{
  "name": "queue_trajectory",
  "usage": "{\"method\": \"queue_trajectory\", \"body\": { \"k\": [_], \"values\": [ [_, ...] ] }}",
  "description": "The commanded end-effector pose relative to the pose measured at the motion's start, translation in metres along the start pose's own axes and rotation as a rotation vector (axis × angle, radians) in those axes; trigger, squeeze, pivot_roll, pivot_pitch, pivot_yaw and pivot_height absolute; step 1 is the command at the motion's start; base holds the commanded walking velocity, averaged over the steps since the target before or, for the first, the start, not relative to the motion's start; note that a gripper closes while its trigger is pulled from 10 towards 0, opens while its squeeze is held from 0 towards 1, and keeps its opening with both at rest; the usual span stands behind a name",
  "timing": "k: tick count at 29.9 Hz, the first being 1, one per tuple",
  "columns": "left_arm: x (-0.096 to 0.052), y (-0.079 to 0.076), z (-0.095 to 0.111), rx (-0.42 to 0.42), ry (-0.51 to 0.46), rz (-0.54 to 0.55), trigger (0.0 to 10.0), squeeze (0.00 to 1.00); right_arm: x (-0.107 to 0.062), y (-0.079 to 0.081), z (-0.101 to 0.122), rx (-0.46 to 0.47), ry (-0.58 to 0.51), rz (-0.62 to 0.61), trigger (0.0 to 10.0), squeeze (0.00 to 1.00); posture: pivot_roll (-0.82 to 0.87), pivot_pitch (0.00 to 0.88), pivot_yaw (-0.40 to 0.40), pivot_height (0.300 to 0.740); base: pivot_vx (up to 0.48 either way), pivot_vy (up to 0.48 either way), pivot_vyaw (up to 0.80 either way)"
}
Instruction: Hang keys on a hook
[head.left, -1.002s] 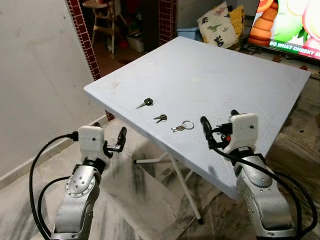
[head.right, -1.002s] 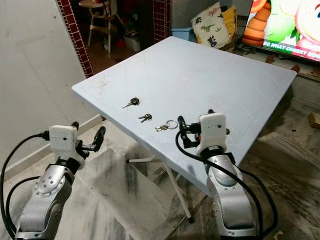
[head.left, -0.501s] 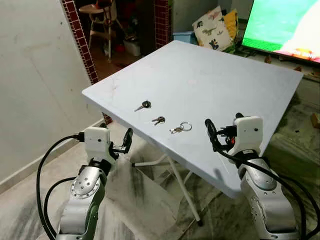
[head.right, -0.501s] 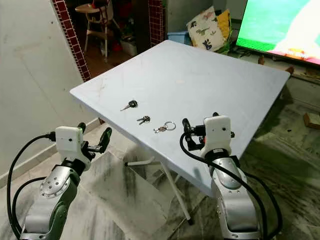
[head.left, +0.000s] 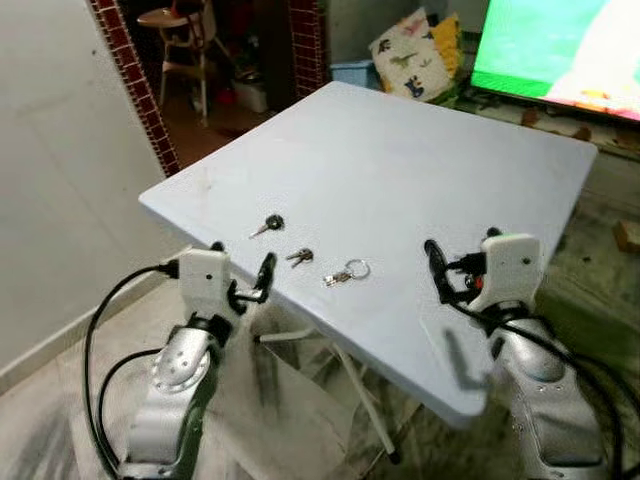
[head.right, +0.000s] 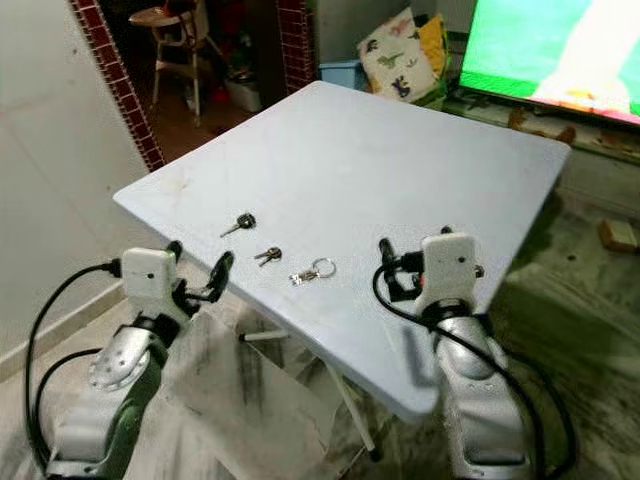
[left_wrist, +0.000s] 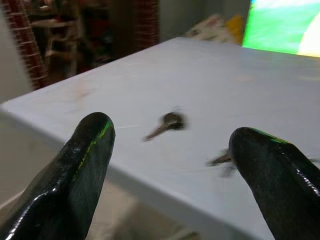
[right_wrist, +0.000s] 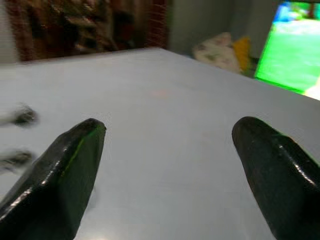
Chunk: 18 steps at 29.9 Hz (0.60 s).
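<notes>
Three keys lie in a row near the front left edge of the white table (head.left: 400, 150): a black-headed key (head.left: 267, 225), a small pair of keys (head.left: 299, 256), and keys on a silver ring (head.left: 346, 272). My left gripper (head.left: 244, 275) is open at the table's near edge, just short of the black-headed key (left_wrist: 167, 123). My right gripper (head.left: 457, 265) is open over the table's front right part, to the right of the ringed keys. In the right wrist view the bare table top (right_wrist: 160, 130) lies between the fingers, with blurred keys (right_wrist: 17, 116) at one side.
A television (head.left: 560, 50) glows behind the table at the back right, with patterned cushions (head.left: 410, 45) beside it. A red brick pillar (head.left: 130, 80) and a wooden high chair (head.left: 175, 40) stand at the back left. A white wall runs along the left. The table's folding legs (head.left: 340, 350) show below.
The camera has moved closer and the whole scene has shifted. Both grippers have come nearer the table, the left one now at its edge by the keys. The keys lie where they were.
</notes>
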<state>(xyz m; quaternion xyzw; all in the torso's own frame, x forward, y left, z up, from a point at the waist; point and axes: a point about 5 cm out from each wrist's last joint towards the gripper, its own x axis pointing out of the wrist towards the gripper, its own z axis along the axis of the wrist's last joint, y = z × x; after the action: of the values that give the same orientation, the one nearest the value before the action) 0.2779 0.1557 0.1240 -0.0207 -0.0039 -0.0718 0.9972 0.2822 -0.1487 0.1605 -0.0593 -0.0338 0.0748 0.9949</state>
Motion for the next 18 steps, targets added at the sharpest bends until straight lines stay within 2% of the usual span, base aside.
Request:
{"method": "queue_trajectory", "body": {
  "k": [1, 6, 10, 13, 16, 18],
  "values": [
    [0.002, -0.004, 0.004, 0.0, -0.016, -0.019, 10.0, 0.0, -0.004, -0.007, 0.0, -0.015, 0.003, -0.015, 10.0, 0.0, -0.06, 0.035, 0.049, 0.74, 0.251, 0.0, 0.0],
    [0.001, -0.005, 0.002, 0.005, -0.003, -0.013, 10.0, 0.0, -0.005, -0.006, -0.002, -0.009, 0.012, -0.008, 10.0, 0.0, -0.06, 0.035, 0.049, 0.74, 0.0, 0.0, 0.0],
    [-0.003, -0.003, -0.002, 0.016, 0.013, -0.005, 10.0, 0.0, -0.005, 0.001, -0.006, 0.033, 0.047, 0.033, 10.0, 0.0, -0.05, 0.037, 0.047, 0.74, 0.0, 0.0, 0.0],
    [-0.005, -0.002, -0.005, 0.024, 0.024, 0.006, 10.0, 0.0, -0.005, 0.004, -0.006, 0.01, 0.048, 0.04, 10.0, 0.0, -0.05, 0.037, 0.047, 0.74, 0.0, 0.0, 0.0],
    [-0.012, 0.0, -0.013, 0.036, 0.042, 0.016, 10.0, 0.0, -0.005, 0.013, -0.011, 0.019, 0.076, 0.083, 10.0, 0.0, -0.04, 0.045, 0.044, 0.74, 0.0, 0.0, 0.0],
    [-0.015, 0.002, -0.018, 0.031, 0.058, 0.019, 10.0, 0.0, -0.005, 0.016, -0.012, -0.012, 0.07, 0.084, 10.0, 0.0, -0.04, 0.048, 0.043, 0.74, 0.0, 0.0, 0.0]
  ]
}}
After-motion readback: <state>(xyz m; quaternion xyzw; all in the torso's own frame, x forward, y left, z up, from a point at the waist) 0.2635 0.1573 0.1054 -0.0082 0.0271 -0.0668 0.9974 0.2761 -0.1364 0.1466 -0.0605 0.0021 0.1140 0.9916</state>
